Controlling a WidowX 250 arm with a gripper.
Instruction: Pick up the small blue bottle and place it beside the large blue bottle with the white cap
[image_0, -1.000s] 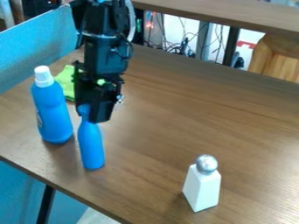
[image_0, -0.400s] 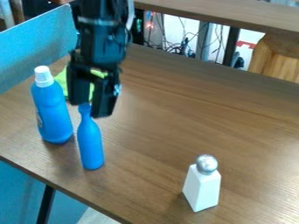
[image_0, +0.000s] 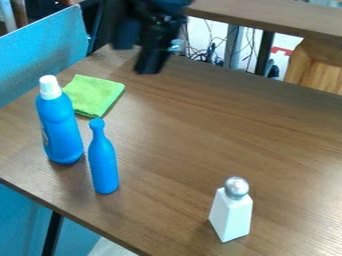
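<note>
Raised up and away from slim blue bottle, with tool spread wide. Locate slim blue bottle upright on table, just beside white-capped bottle. Note green cloth behind both and silver-topped white container at lower right.

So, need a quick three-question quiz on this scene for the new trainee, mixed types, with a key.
1. Multiple choice: what tops the white tapered container?
a) a flat blue lid
b) a silver ball
c) a green spout
2. True or false: the gripper hangs open, apart from the slim blue bottle.
3. Fill in: the green cloth lies just behind the wider blue bottle, the one with the ____ cap.

Key: 1: b; 2: true; 3: white.
</note>
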